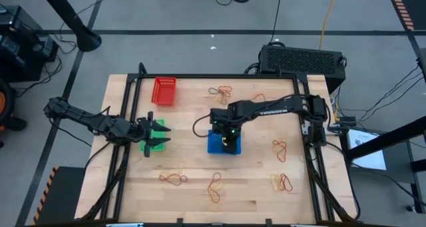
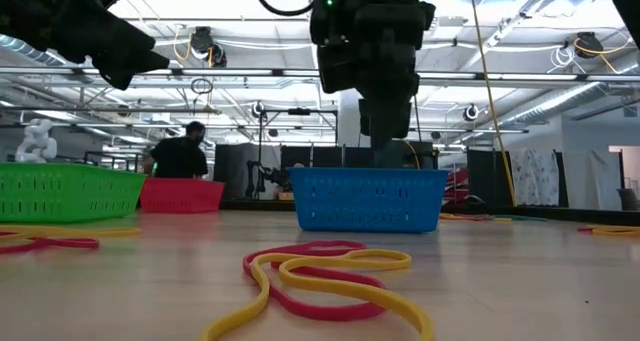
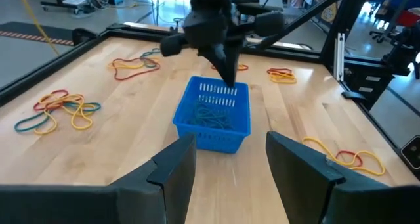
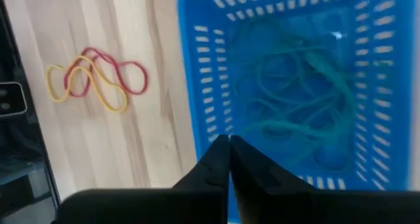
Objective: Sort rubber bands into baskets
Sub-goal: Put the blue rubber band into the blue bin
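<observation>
Pale wooden tabletop [image 1: 253,187], framed by a black rail, and three baskets sit on it. Centre stage is the blue basket [image 1: 223,144], and it's got a tangle of teal-green bands [image 4: 295,106] lying across its floor. Right above it hangs the right gripper [image 4: 229,152], fingers pinched tight together, nothing visibly between them. Over on the left, the green basket [image 2: 65,192] sits under the left gripper [image 3: 226,161], whose fingers are spread wide and hold nothing; its contents are hidden. The red basket [image 1: 164,90] stands toward the far edge, and I can't tell what's inside. Loose red and yellow bands [image 2: 320,276] lie scattered on the wood, well apart from every basket.
</observation>
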`<state>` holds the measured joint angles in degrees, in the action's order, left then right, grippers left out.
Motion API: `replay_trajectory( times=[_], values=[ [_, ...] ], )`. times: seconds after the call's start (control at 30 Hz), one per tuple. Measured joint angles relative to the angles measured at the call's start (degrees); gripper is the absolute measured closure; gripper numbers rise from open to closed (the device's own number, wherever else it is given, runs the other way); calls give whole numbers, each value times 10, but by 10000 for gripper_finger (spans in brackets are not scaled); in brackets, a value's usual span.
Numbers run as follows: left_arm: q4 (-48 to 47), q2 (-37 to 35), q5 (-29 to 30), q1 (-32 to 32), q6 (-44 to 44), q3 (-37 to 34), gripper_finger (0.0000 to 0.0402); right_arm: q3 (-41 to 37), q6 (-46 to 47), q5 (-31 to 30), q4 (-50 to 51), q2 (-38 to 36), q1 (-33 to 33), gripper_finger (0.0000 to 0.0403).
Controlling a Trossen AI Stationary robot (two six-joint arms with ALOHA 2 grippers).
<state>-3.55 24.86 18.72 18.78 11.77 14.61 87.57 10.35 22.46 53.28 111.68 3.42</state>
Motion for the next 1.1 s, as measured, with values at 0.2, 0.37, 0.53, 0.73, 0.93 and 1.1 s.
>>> replay_trajectory(
  times=[0.2, 0.37, 0.53, 0.73, 0.93, 1.1],
  values=[
    [0, 2, 1, 0, 0, 0, 210, 0, 7, -1, -13, -3, -6, 369],
    [0, 3, 2, 0, 0, 0, 210, 0, 7, 0, -13, -6, 3, 336],
    [0, 3, 2, 0, -2, 0, 210, 0, -2, -1, -33, -9, 29, 313],
    [0, 3, 9, 0, -4, 0, 210, 0, -12, -43, -96, -9, 77, 318],
    [0, 3, 15, 0, -8, 0, 210, 0, -35, -60, -193, -5, 148, 329],
    [4, 3, 35, 0, -38, 0, 210, 0, -8, -62, -216, 2, 198, 338]
  ],
)
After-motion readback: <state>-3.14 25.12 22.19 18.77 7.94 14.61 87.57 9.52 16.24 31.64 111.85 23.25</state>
